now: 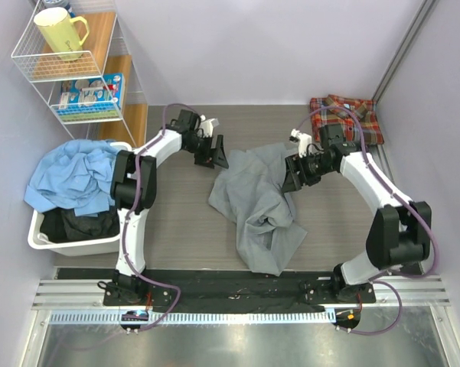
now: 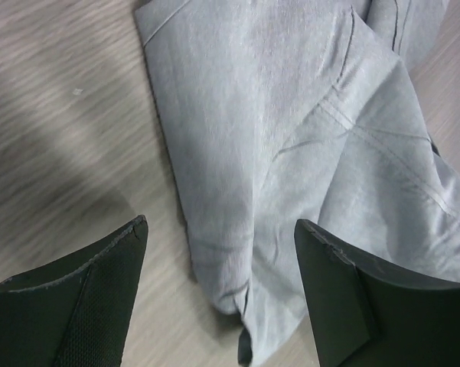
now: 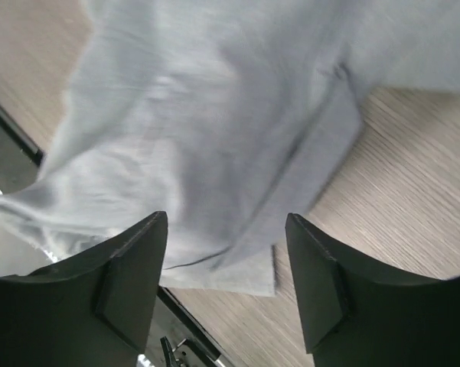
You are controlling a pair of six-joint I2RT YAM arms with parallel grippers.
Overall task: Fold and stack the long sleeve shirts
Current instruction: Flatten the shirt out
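The grey wood-grain table point(image 1: 176, 222) carries two long sleeve shirts: one plain mid-grey cloth shirt point(image 1: 256, 202) rumpled at its middle, its long axis running from far centre to near edge, and one red-orange-and-blue plaid shirt point(image 1: 350, 116) in the far right corner. The grey one lies between two claws, the left gripper point(image 1: 214, 156) just beside its far left edge and the right gripper point(image 1: 293, 174) at its right edge. Both have their jaws apart and empty, and they look about equally near.
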